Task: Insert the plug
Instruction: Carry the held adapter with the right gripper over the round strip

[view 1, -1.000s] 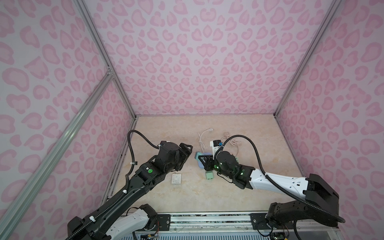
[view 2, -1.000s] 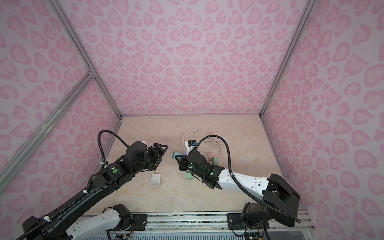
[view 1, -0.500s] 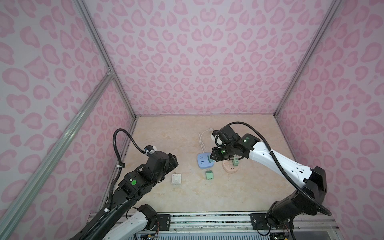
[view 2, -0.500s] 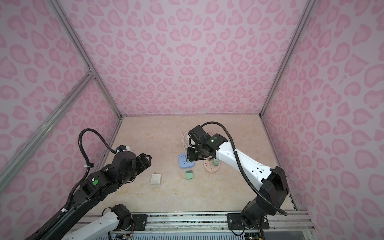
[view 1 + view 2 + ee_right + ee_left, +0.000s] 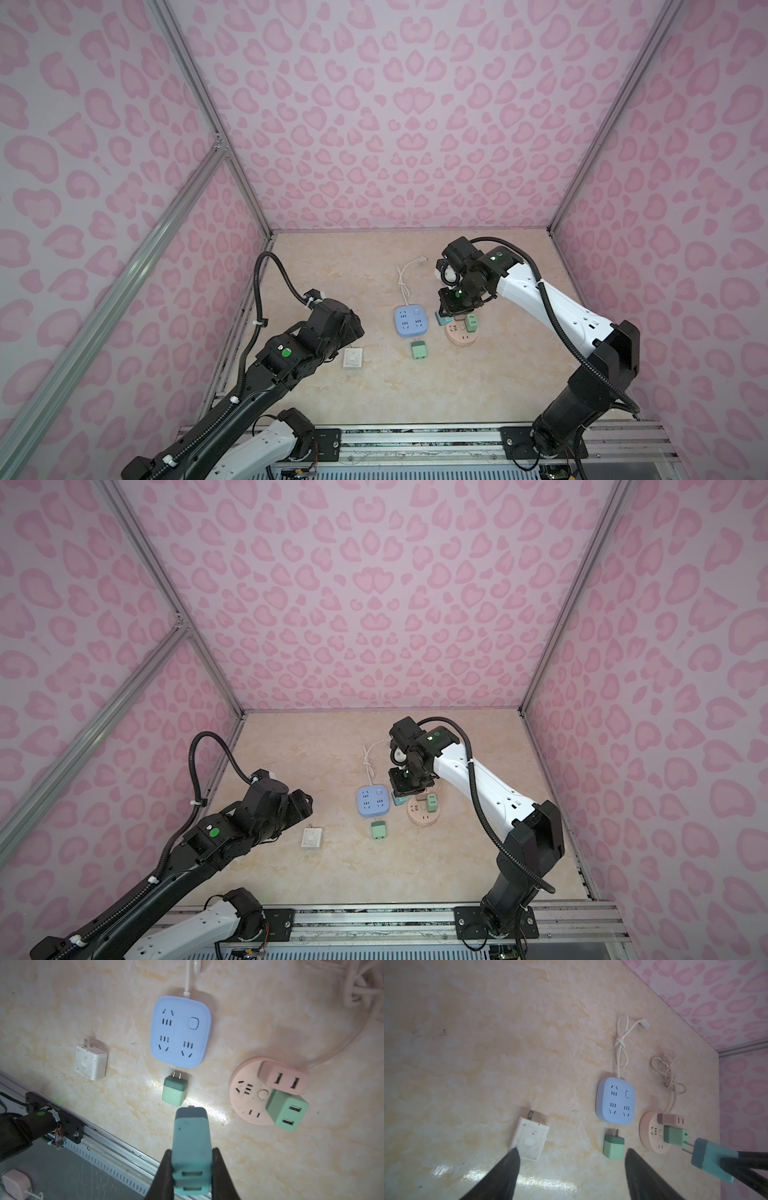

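My right gripper [image 5: 192, 1149] is shut on a teal plug [image 5: 191, 1142], prongs pointing away from the wrist. In both top views it is raised between the blue square power strip [image 5: 411, 321] and the pink round power strip [image 5: 459, 334], with the plug [image 5: 400, 800] at the pink strip's [image 5: 420, 816] left edge. The left wrist view shows the plug [image 5: 714, 1159] with its prongs near the pink strip [image 5: 652, 1132], apart from it. My left gripper [image 5: 572, 1149] is open and empty above the table, near a white plug [image 5: 529, 1140].
A green plug [image 5: 418, 350] lies loose in front of the blue strip [image 5: 179, 1031]. A pink adapter [image 5: 283, 1079] and a green adapter [image 5: 287, 1110] sit plugged into the pink strip. Knotted cords [image 5: 620, 1043] run toward the back wall. The white plug [image 5: 353, 358] lies at the left.
The right arm has carried the teal plug over from above the blue strip and now holds it by the pink strip. The left arm has drawn back to the left.
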`<move>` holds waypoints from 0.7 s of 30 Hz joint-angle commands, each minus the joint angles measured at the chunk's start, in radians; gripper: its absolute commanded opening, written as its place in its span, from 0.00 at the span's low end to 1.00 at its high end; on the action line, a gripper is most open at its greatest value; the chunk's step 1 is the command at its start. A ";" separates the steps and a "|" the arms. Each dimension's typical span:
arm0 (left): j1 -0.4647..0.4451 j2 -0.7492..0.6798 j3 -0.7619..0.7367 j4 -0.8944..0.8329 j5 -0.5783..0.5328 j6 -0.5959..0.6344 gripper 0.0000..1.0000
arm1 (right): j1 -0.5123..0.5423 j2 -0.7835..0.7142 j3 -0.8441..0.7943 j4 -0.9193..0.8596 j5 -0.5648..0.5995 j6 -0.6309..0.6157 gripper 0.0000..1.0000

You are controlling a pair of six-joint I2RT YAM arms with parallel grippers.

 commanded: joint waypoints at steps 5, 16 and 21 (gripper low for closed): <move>0.001 0.043 -0.012 0.073 0.034 0.004 0.81 | -0.023 -0.028 -0.034 -0.040 0.114 -0.022 0.00; 0.001 0.044 -0.042 0.083 0.047 -0.008 0.80 | -0.050 -0.017 -0.155 0.077 0.183 0.022 0.00; 0.001 0.050 -0.054 0.097 0.049 -0.013 0.80 | -0.056 0.002 -0.180 0.123 0.179 0.050 0.00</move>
